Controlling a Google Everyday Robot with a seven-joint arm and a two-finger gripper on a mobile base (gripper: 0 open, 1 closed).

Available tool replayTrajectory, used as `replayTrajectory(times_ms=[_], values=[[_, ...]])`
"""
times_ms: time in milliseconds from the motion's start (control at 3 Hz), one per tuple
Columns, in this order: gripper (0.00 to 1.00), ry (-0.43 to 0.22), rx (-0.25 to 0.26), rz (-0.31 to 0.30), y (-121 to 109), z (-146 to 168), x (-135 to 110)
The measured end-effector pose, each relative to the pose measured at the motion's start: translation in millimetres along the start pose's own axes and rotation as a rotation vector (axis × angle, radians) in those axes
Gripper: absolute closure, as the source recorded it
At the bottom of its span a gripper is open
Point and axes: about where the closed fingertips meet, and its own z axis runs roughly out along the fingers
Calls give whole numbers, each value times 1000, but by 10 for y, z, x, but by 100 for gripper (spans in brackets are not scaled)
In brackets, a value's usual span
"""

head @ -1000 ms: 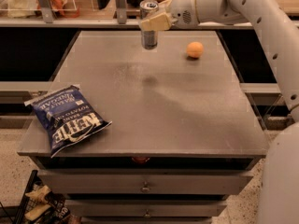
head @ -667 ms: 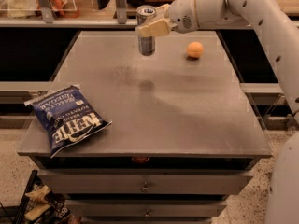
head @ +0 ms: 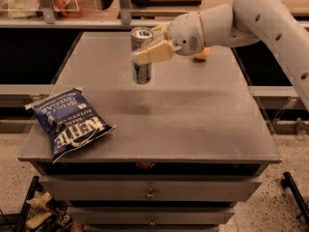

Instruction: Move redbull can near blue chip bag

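Observation:
The redbull can is a slim silver-and-blue can with a shiny top, held upright in the air above the grey table. My gripper is shut on the can's upper half, reaching in from the right on a white arm. The blue chip bag lies flat at the table's front left corner, white lettering up. The can hangs to the right of and beyond the bag, well apart from it.
A small orange fruit sits on the table's far right, partly hidden behind my arm. A shelf with clutter runs behind the table. Drawers are under the tabletop. Items lie on the floor at lower left.
The gripper has carried the can toward the front left of the table, closer to the chip bag. The bag and the orange fruit have not moved.

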Motion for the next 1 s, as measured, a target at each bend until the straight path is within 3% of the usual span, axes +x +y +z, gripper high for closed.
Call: replayTrajectory(times_ms=[333, 667, 1000], values=[[100, -23, -149, 48, 534, 281, 103], [100, -21, -150, 47, 535, 285, 100], [100, 8, -191, 47, 654, 369, 141]])
